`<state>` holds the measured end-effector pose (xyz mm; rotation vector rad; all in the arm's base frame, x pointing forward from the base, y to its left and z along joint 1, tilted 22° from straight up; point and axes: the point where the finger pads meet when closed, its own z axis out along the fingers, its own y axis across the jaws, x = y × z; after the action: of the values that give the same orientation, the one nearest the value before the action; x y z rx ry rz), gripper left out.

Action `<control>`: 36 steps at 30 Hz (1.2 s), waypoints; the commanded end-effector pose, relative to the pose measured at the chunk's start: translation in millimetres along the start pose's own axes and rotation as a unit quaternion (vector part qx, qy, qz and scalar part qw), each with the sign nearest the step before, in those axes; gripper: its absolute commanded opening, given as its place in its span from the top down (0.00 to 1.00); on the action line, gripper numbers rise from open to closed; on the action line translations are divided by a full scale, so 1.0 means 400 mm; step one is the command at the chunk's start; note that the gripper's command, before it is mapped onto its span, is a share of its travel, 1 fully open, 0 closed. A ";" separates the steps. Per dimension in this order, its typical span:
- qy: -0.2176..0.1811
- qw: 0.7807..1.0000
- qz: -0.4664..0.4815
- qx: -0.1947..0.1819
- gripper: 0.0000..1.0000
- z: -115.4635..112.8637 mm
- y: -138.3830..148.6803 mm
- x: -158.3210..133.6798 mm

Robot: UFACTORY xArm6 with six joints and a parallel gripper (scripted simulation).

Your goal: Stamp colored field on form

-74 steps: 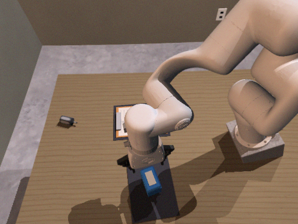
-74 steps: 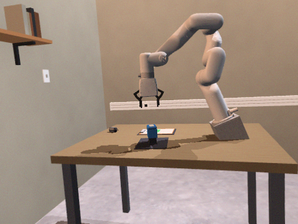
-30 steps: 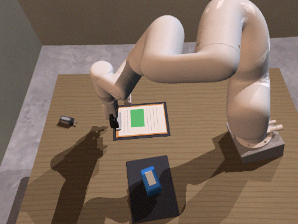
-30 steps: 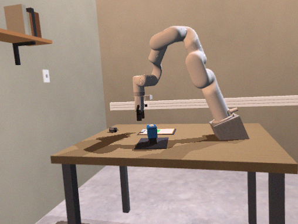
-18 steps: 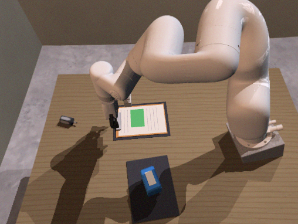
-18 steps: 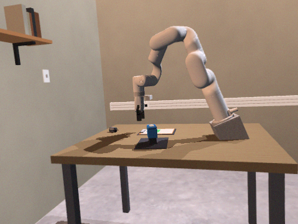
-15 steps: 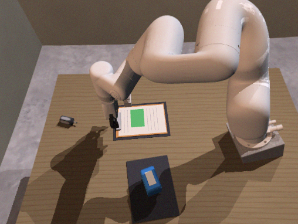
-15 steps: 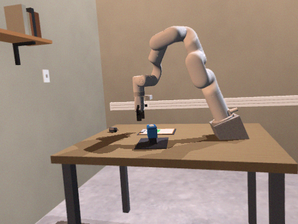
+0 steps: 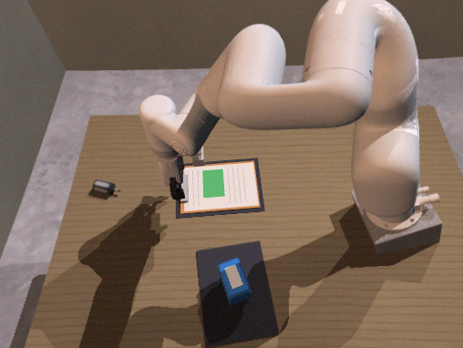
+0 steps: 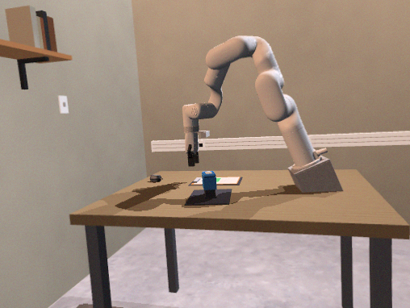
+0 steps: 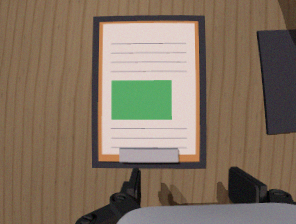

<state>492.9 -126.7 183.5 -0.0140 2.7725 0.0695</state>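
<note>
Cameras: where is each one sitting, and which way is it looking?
Top: high above the table, looking down at the form, mat, stamp and a small dark thing; most of the arm shows.
Exterior: off to one side at table height, looking across; whole arm and open hand show.
Wrist: on the hand, looking straight down at the form; only finger tips show.
Shared: all three see the green field.

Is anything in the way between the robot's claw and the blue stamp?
Nothing visible is. The open gripper hangs in the air near the clipboard's clip end, and the blue stamp stands alone on its dark mat, with only bare table between them.
</note>
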 end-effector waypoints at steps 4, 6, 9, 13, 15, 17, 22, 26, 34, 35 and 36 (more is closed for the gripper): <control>-0.002 1.000 0.000 0.001 0.00 -0.004 -0.001 -0.004; -0.002 1.000 0.000 0.001 0.00 -0.004 -0.001 -0.004; -0.002 1.000 -0.008 0.001 0.00 -0.006 -0.001 -0.004; -0.002 0.999 -0.054 0.000 0.00 -0.020 -0.001 -0.006; -0.002 0.995 -0.096 0.000 0.00 -0.032 -0.001 -0.008; -0.003 0.989 -0.150 0.000 0.00 -0.049 -0.001 -0.010; -0.003 0.968 -0.252 -0.001 0.00 -0.080 -0.001 -0.013; -0.001 0.944 -0.330 0.004 0.00 -0.131 0.000 -0.015; 0.004 0.871 -0.492 0.015 0.00 -0.230 0.002 -0.011; 0.004 0.871 -0.492 0.015 0.00 -0.230 0.002 -0.011; 0.004 0.871 -0.492 0.015 0.00 -0.230 0.002 -0.011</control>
<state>470.1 -130.5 255.7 -1.1904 2.5347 -0.2310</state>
